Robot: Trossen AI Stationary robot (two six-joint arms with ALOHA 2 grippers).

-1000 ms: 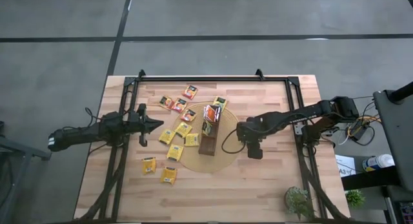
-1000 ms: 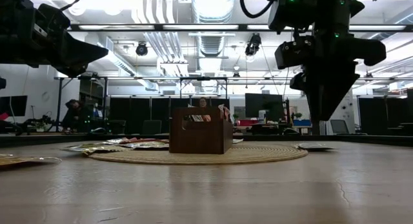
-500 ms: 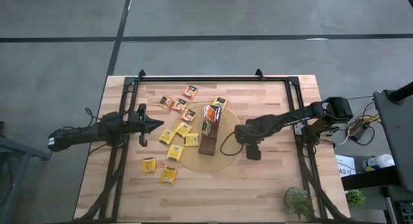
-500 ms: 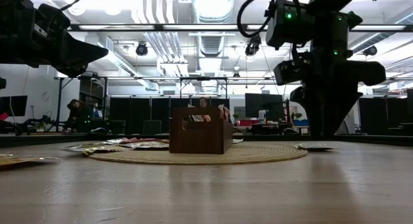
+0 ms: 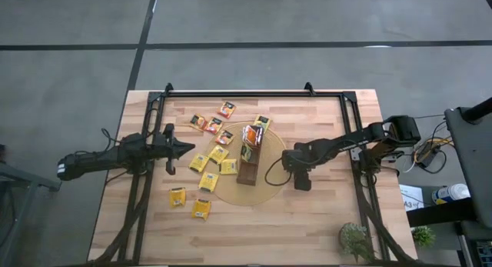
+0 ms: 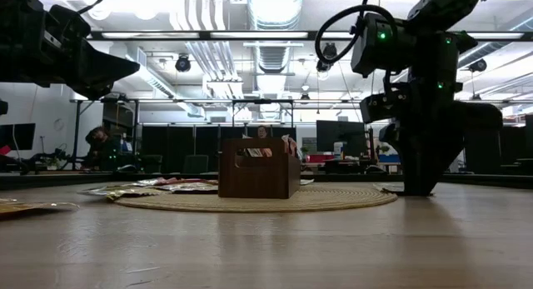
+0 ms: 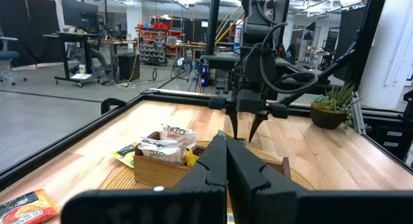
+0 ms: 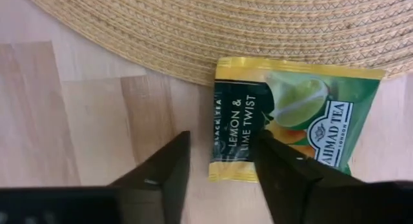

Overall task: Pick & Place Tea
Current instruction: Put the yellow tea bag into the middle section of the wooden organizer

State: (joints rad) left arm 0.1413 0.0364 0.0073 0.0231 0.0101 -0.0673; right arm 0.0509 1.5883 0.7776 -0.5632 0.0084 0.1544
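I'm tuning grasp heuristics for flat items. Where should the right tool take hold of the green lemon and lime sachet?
By its dark, lettered end, from straight above. The sachet lies flat, half on the woven mat, and that end rests on bare table between the right tool's open fingers.

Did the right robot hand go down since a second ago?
Yes. In the low view the right gripper has dropped to the table, beside the round mat.
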